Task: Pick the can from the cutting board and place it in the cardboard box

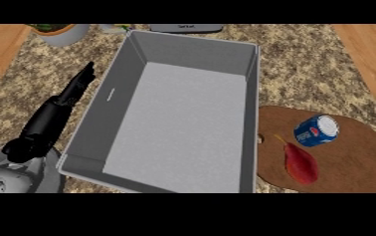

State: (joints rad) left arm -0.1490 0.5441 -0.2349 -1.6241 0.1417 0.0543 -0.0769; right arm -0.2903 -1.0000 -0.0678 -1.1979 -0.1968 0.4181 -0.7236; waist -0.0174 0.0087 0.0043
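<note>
While the big grey box (110,98) fills the middle of the counter, open-topped, the action waits to its right, on the brown cutting board (345,158) just beside the box's wall. Left hand (73,91) lies along the box's left side, fingers straight, holding nothing; the right hand is out of shot. On the board, the blue can (316,130) stands upright, close to a red pear (301,164). Likely light, rigid, smooth-walled and upright, so best wrapped around its middle, clear of the pear.
</note>
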